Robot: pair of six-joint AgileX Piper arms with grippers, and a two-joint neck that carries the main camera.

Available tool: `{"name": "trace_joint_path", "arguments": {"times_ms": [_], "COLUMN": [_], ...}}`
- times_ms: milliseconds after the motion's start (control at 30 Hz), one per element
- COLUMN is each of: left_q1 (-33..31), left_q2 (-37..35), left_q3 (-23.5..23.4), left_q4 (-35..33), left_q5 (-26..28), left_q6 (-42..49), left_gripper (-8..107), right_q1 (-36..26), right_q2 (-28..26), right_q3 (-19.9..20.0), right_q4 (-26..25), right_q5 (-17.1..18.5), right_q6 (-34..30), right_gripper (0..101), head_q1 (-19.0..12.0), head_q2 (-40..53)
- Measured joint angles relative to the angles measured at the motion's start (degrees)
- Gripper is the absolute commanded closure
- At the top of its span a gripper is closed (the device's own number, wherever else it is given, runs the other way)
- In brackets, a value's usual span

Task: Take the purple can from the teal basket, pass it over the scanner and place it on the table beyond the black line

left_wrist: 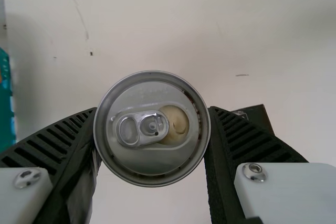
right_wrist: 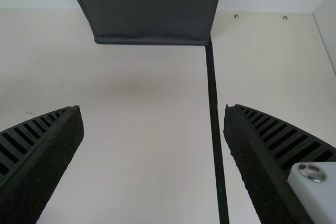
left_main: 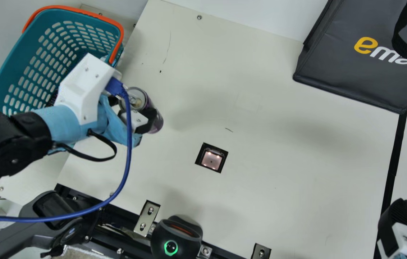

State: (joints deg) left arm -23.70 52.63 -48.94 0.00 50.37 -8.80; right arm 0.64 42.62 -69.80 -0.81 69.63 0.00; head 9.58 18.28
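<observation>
The left tool holds the can, a ribbed finger on either side, the opened lid facing its wrist camera. The can is outside the teal basket, near its side, well above the surface, though the view down onto the lid makes that hard to see. Farther out is the scanner, a lit square set in the surface. Beyond it, the right tool stands wide by the black line, whose far end meets the dark bag.
</observation>
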Motion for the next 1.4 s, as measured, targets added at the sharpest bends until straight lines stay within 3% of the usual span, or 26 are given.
{"name": "trace_joint_path", "arguments": {"times_ms": [833,1400], "left_q1": [-30.7,-39.6], "left_q2": [8.8,14.0], "left_q3": [0.6,1.0], "left_q4": [18.2,25.0], "left_q5": [-3.3,-5.3], "left_q6": [-35.2,-49.4], "left_gripper": [107,106], "right_q1": [0.0,0.0], "right_q2": [0.0,0.0], "right_q3": [0.0,0.0], "right_q4": [0.0,0.0], "right_q5": [-0.1,-0.1], "right_q6": [0.0,0.0], "right_gripper": [6,6], "head_q1": [0.0,0.0], "head_q2": [0.0,0.0]}}
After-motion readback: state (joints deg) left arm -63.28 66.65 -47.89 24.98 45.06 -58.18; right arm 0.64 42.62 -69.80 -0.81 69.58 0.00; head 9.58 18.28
